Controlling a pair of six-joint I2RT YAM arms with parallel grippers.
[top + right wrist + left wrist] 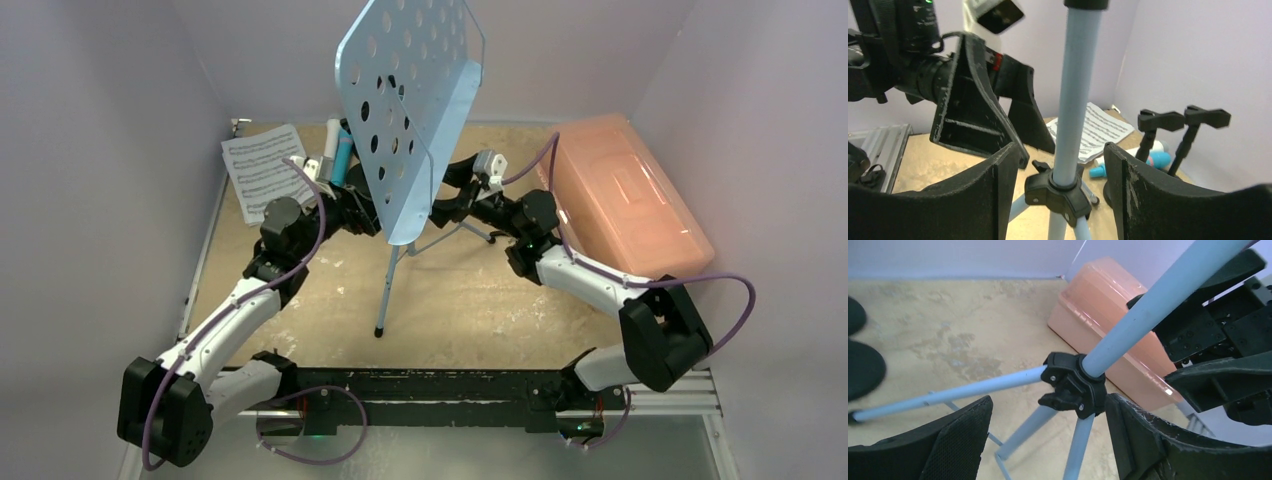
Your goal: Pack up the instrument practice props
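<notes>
1. Sandy tabletop (470, 290) between pale walls; the light-blue music rack (410, 100) stands upright on its tripod at centre.
2. Left hand (1047, 402), at 9 o'clock of the rack, is spread wide either side of the black leg hub (1073, 382).
3. Right hand (1059, 149), at 3 o'clock, is wide about the pole (1073, 90), with gaps on both sides.
4. Sheet music (262, 170) and microphones (338, 150) lie at 11 o'clock; the pink box (625, 195) sits at 2.

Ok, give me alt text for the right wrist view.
The right gripper, open, straddles the stand's light-blue pole just above its black hub. Behind: the left gripper, sheet music, two black mic holders and a blue microphone.
</notes>
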